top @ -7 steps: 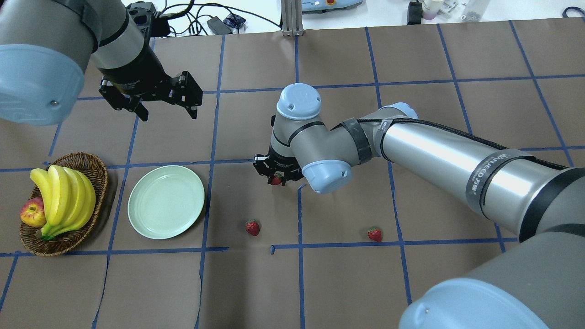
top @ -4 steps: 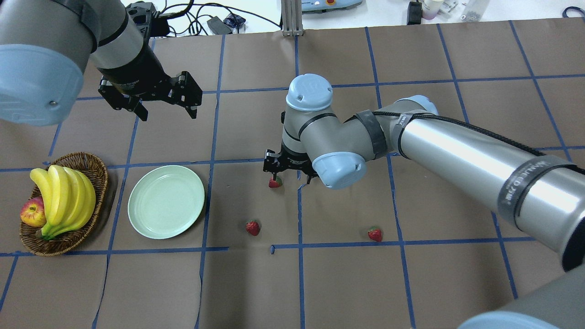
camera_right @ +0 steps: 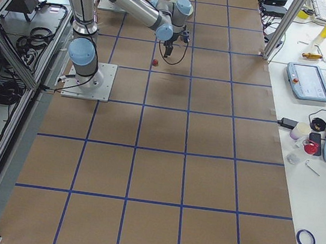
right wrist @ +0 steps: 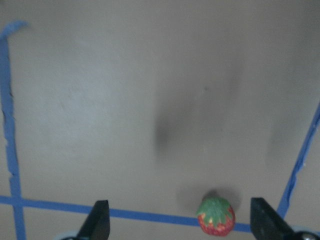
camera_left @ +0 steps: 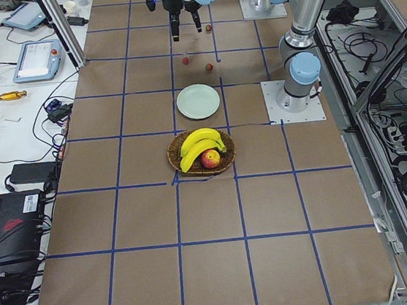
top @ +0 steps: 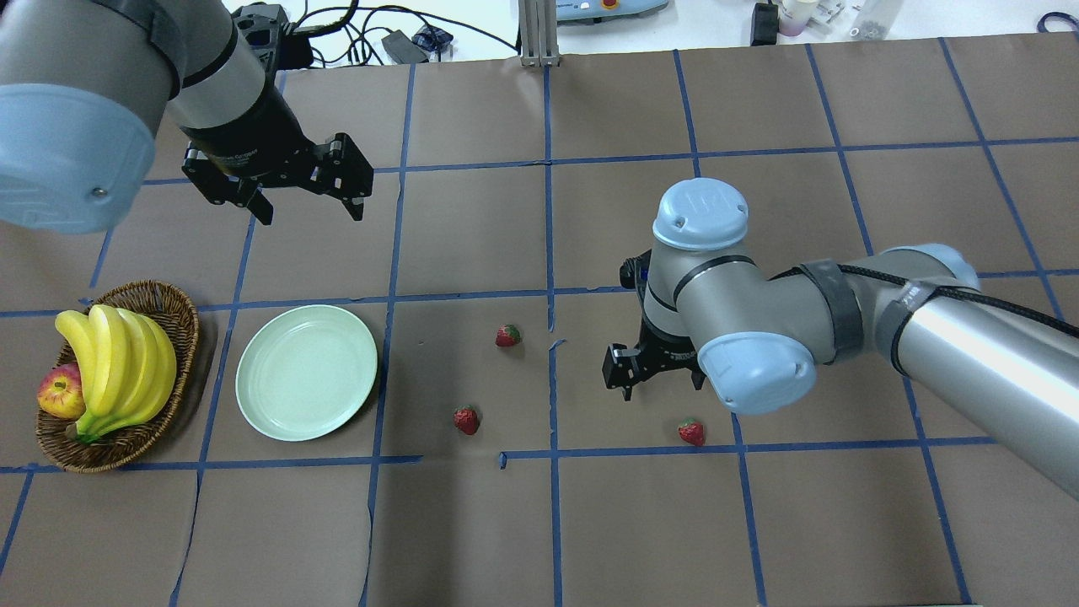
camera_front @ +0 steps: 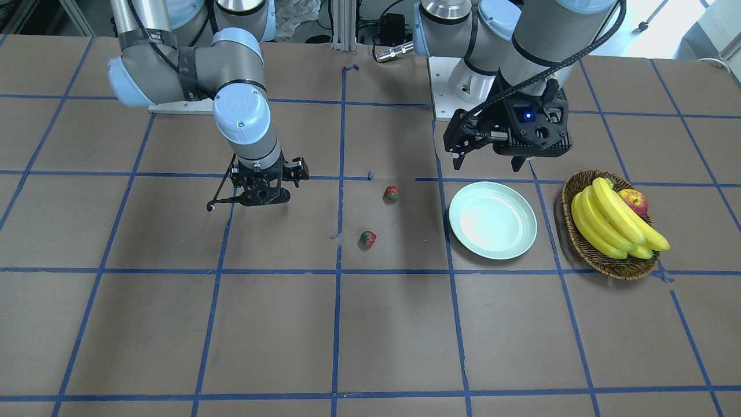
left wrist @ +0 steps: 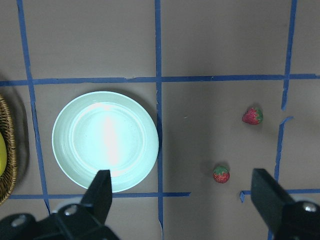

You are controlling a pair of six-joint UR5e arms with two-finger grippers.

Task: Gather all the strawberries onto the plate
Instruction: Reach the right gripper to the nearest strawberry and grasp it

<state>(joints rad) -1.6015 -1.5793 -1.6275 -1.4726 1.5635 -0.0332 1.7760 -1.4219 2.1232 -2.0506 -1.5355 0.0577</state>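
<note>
Three strawberries lie on the brown table: one (top: 507, 335) at mid-table, one (top: 466, 419) nearer the front, one (top: 691, 432) off to the right. The pale plate (top: 306, 372) sits left of them with nothing on it. My right gripper (top: 662, 386) hangs open just above and behind the right strawberry (right wrist: 216, 216), which shows low between its fingers in the right wrist view. My left gripper (top: 310, 211) hovers open behind the plate (left wrist: 105, 141), holding nothing. In the front-facing view two strawberries (camera_front: 392, 194) (camera_front: 367, 238) show; the right gripper (camera_front: 263, 196) hides the third.
A wicker basket (top: 181, 305) with bananas (top: 118, 362) and an apple (top: 61, 394) stands left of the plate. Blue tape lines grid the table. Cables and small devices lie along the far edge.
The right gripper opened and left the strawberry it held on the table at the middle. It then swung right and forward to above the right strawberry. The left arm stayed put.
</note>
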